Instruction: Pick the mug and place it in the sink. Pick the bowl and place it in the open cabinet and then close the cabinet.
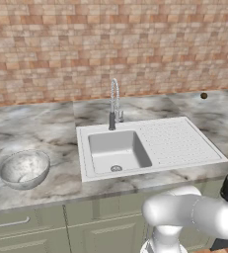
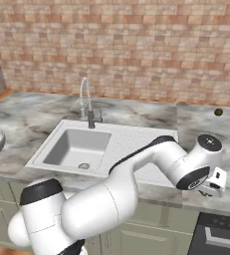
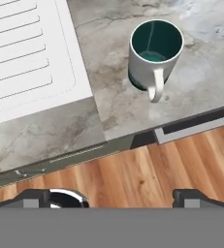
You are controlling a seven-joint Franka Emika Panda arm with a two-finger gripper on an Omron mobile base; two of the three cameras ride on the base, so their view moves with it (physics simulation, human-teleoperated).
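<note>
The mug (image 3: 154, 55) stands upright on the worktop (image 3: 118, 104) near its front edge, right of the sink (image 3: 31, 58); your open, empty end effector (image 3: 111, 196) could knock it off.

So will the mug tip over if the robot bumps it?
Probably not easily: the mug stands upright on the flat counter and looks squat. Its smooth side may slip when squeezed. It looks empty, so likely light.
</note>
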